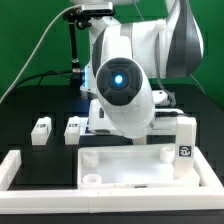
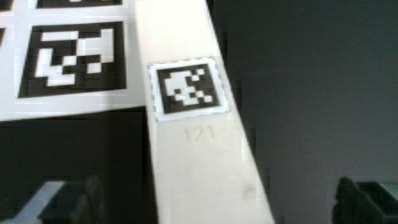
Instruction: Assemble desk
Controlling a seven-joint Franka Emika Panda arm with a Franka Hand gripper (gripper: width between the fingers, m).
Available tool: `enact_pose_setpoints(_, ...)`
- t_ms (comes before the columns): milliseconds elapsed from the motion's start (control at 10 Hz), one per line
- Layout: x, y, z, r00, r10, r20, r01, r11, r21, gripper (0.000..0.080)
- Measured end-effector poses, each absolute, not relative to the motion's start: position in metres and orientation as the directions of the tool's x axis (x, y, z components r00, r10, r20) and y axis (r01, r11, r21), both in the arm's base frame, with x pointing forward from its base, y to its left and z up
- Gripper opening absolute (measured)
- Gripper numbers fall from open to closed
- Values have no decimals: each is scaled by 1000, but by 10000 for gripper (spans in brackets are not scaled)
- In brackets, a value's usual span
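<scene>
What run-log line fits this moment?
gripper: open | white square tagged plastic leg: under gripper, ungripped | white plastic tray-like desk top: lying flat

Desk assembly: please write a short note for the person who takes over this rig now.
Hand: open, holding nothing; its fingers flank a white plastic piece with a square tag, likely a leg.
White tray-like plastic desk top: on the black table, nearest the exterior camera.
Two short white square legs: loose, toward the exterior view's left.
Done: one leg stands in the desk top's corner. Left: three legs.
</scene>
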State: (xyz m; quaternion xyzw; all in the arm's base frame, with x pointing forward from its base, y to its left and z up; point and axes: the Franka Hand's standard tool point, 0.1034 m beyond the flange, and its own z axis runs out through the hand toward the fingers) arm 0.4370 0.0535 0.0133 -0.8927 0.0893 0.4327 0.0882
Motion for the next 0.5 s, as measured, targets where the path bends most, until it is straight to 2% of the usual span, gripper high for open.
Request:
enact_pose_setpoints(300,435,51,10,585,-80,-807,-242,-967,-79,649)
enact_pose_setpoints(500,435,51,9,583,-81,-808,-243,-967,-79,390)
